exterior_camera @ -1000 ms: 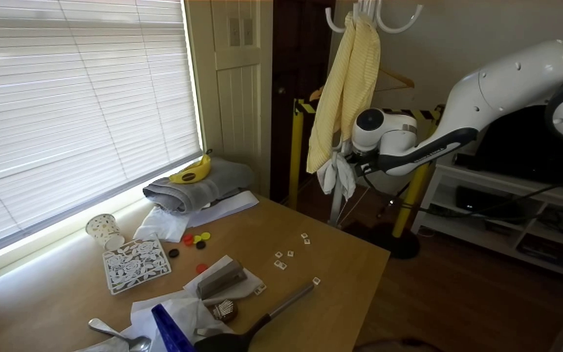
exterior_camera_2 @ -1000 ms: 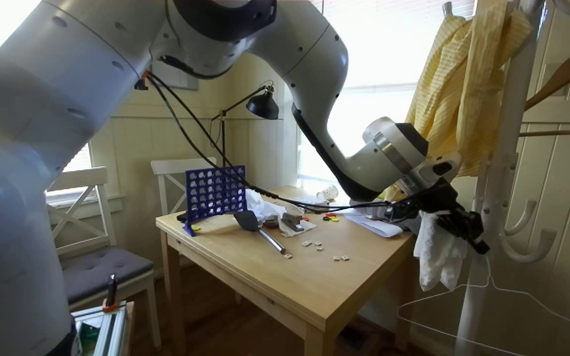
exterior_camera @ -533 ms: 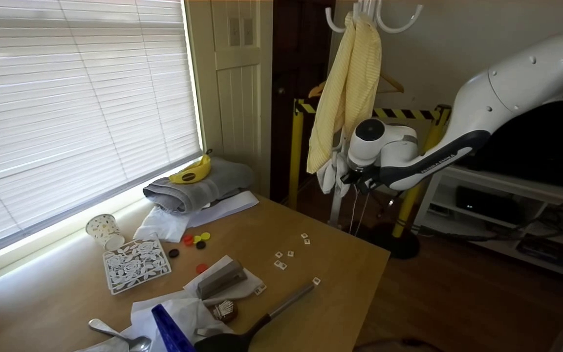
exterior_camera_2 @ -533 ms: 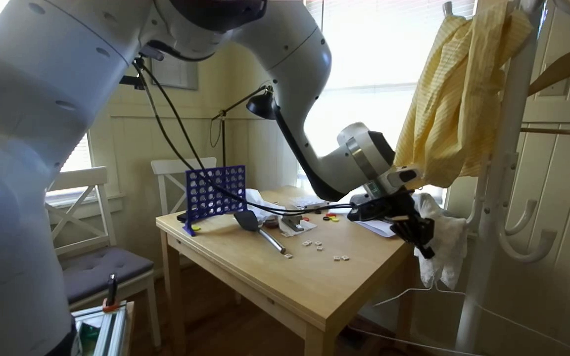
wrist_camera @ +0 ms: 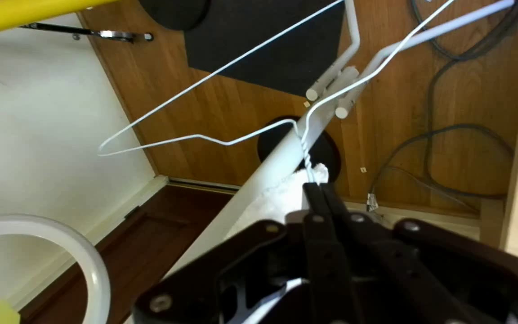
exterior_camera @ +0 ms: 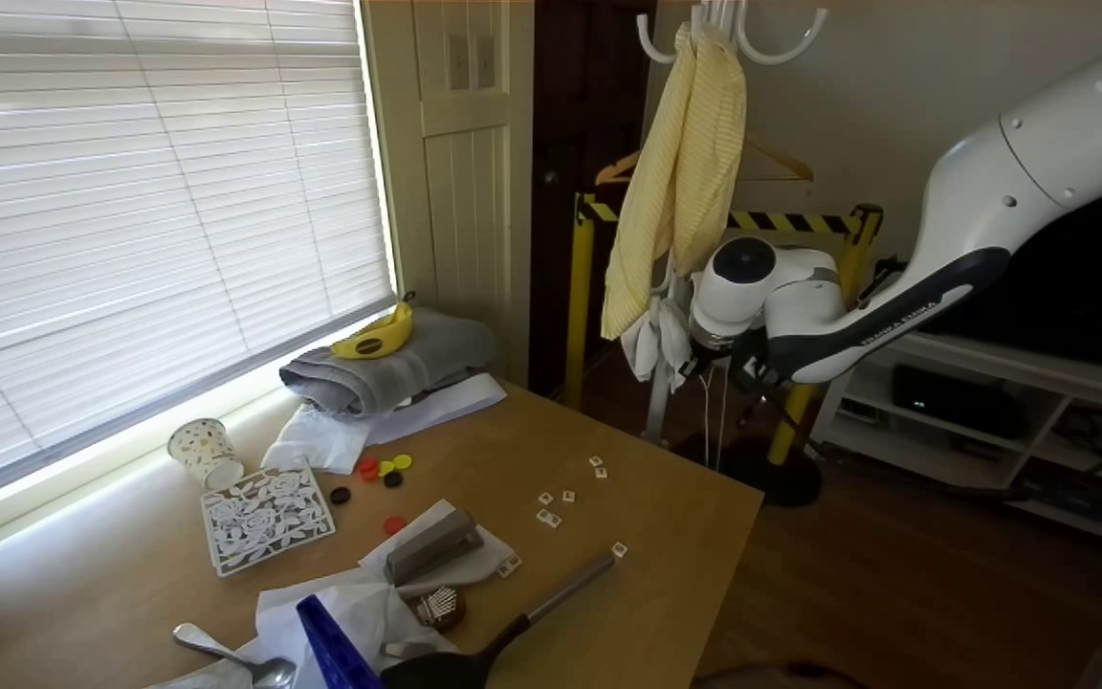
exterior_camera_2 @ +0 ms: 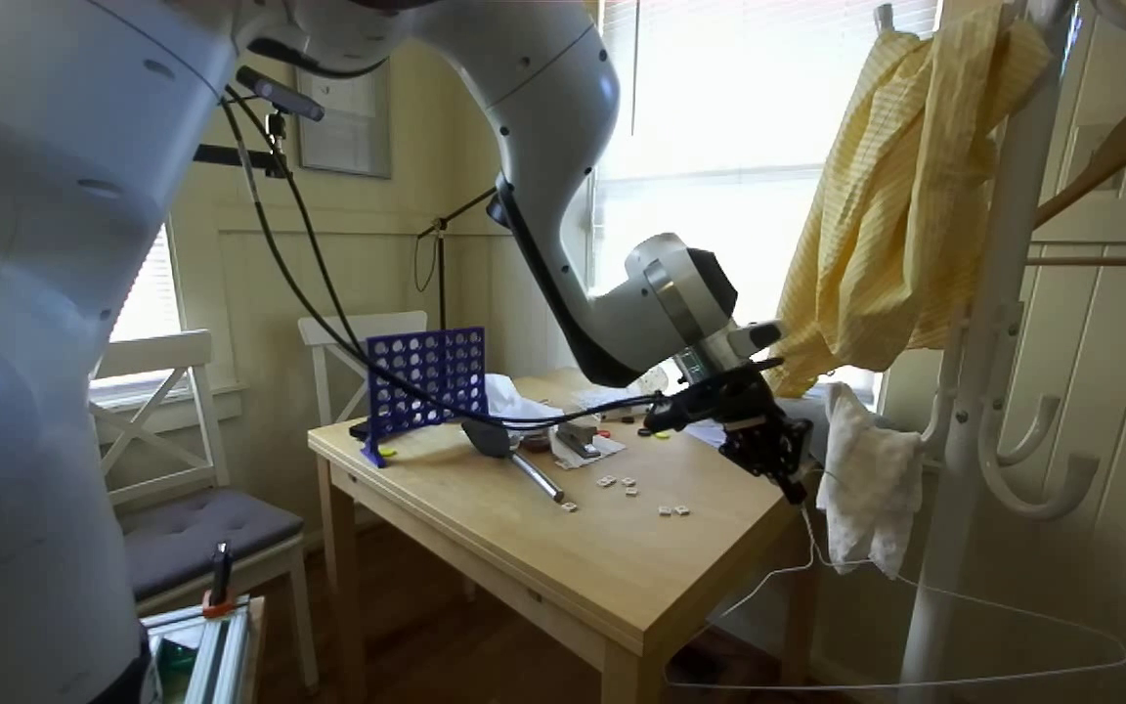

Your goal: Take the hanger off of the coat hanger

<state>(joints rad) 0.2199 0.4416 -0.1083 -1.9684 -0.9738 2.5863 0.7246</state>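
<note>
Bearing a spatula (exterior_camera: 565, 590) on the near table (exterior_camera: 680, 584) in an exterior view. Past the table's far edge, pinching the hanger (wrist_camera: 306, 155) by its twisted neck in the gripper (wrist_camera: 319, 185), with both fingertips together on the wire. Hanging below, with its loop spread left and right. Flanked on the left by the upright coat hanger (exterior_camera: 658, 407), draped with the pale yellow garment (exterior_camera: 680, 182) and hung lower with a white cloth (exterior_camera: 642, 344). Backed, far off, by striped barrier tape (exterior_camera: 795, 223).
</note>
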